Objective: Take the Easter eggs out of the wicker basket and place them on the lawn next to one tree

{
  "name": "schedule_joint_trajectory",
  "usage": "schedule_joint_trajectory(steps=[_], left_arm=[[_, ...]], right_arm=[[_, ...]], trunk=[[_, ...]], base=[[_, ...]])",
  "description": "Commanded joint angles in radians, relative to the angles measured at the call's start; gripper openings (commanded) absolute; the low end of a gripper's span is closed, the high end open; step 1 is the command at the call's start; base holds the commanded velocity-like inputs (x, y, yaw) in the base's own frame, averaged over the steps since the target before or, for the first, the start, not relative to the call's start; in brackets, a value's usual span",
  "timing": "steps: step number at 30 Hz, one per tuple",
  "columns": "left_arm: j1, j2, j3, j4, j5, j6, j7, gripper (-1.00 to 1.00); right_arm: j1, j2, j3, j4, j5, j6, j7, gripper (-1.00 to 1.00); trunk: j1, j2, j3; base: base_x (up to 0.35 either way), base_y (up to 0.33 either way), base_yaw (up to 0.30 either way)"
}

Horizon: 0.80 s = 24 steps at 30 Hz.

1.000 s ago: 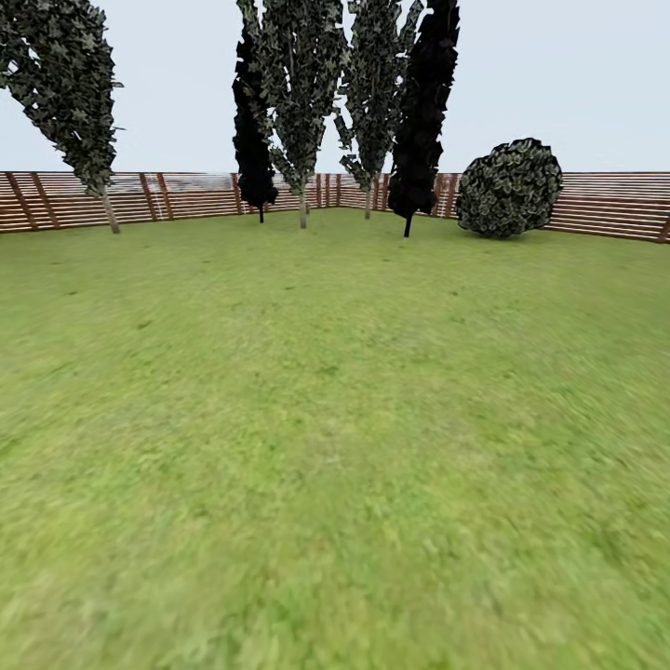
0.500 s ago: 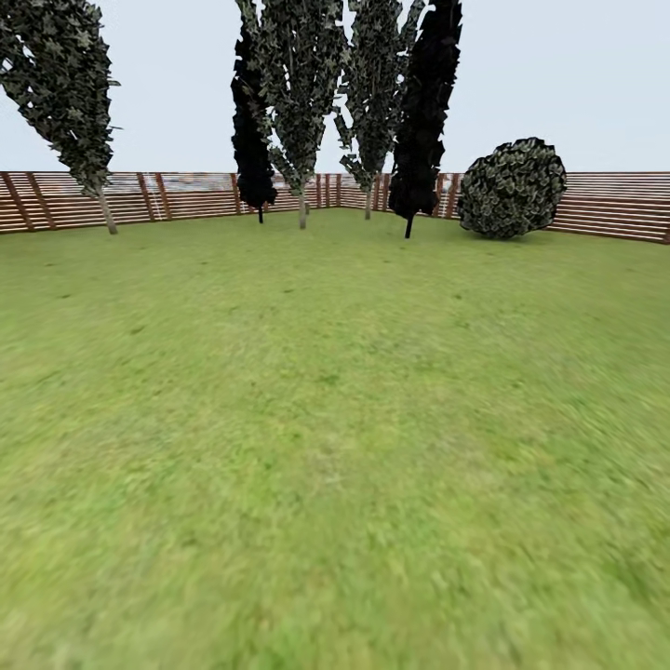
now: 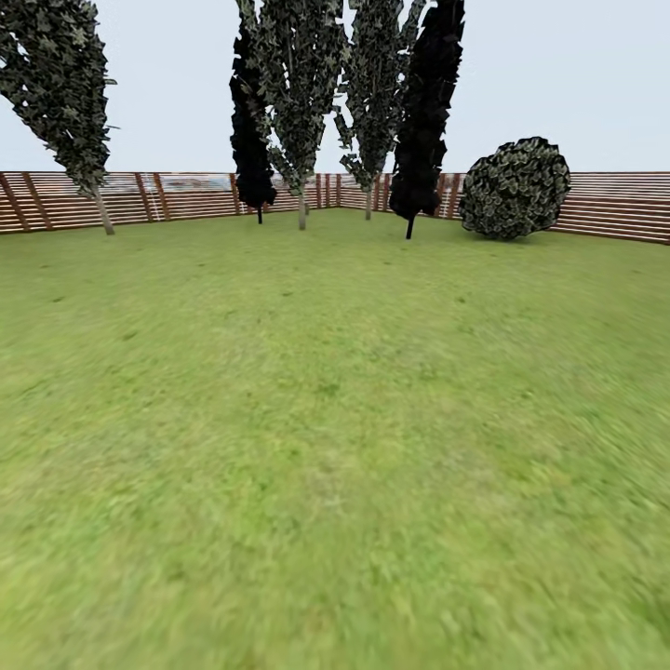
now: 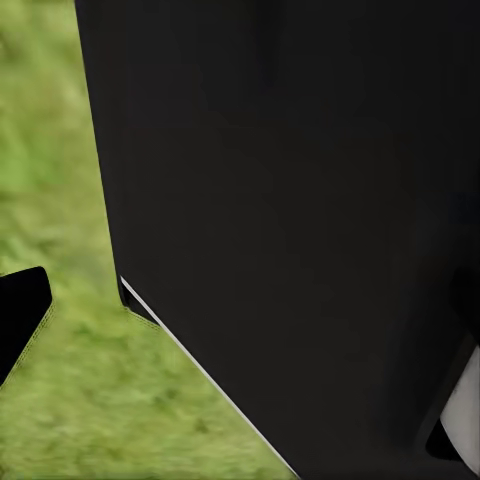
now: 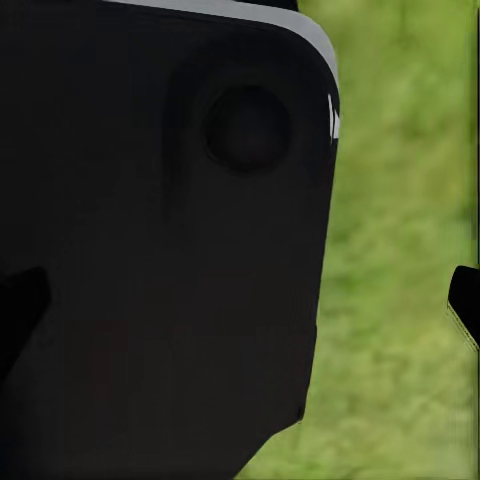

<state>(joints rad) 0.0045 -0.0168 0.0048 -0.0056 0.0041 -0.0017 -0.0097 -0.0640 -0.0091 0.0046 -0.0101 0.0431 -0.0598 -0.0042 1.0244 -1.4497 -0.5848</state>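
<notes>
The lawn (image 3: 335, 419) stretches wide and green ahead of me in the head view. The Easter eggs and the wicker basket are out of view. Slim trees with pale trunks stand at the far fence: one tree (image 3: 67, 93) at the left and two more (image 3: 300, 102) (image 3: 372, 93) near the middle. In the left wrist view my left gripper (image 4: 240, 300) hangs over grass beside the robot's black body, one fingertip (image 4: 20, 312) at the picture's edge. My right gripper (image 5: 240, 300) is open, with its fingertips (image 5: 465, 300) far apart and nothing between them.
Two near-black columnar trees (image 3: 251, 140) (image 3: 425, 121) stand among the slim ones. A round dark bush (image 3: 515, 189) sits at the far right. A brown slat fence (image 3: 605, 205) closes the garden behind them. Open grass lies between me and the trees.
The whole head view has crept forward: the left tree slides slightly left, the bush slightly right and larger. This is camera motion, not the things moving.
</notes>
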Motion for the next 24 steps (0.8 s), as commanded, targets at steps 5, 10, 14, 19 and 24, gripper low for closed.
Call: schedule_joint_trajectory(steps=[5, 10, 14, 19, 24], left_arm=[[0.0, 0.0, 0.001, -0.001, 0.0, 0.0, -0.001, 1.0], [0.0, 0.0, 0.001, -0.001, 0.0, 0.0, -0.001, 1.0], [0.0, 0.0, 0.001, -0.001, 0.0, 0.0, -0.001, 1.0], [0.0, 0.0, 0.001, -0.001, 0.0, 0.0, -0.001, 1.0], [0.0, 0.0, 0.001, -0.001, 0.0, 0.0, -0.001, 1.0]], right_arm=[[0.0, 0.0, 0.0, 0.001, 0.004, -0.003, 0.0, 1.0], [0.0, 0.0, 0.0, 0.001, 0.004, -0.003, 0.0, 1.0], [0.0, 0.0, 0.0, 0.001, 0.004, -0.003, 0.0, 1.0], [0.0, 0.0, 0.0, 0.001, 0.004, -0.003, 0.0, 1.0], [0.0, 0.0, 0.0, 0.001, 0.004, -0.003, 0.0, 1.0]], trunk=[[0.001, 0.0, -0.001], [0.001, 0.0, -0.001], [0.001, 0.0, -0.001], [0.001, 0.0, -0.001], [0.001, 0.0, -0.001]], base=[[0.325, 0.0, 0.0], [0.325, 0.0, 0.0], [0.325, 0.0, 0.0], [0.325, 0.0, 0.0], [0.325, 0.0, 0.0]])
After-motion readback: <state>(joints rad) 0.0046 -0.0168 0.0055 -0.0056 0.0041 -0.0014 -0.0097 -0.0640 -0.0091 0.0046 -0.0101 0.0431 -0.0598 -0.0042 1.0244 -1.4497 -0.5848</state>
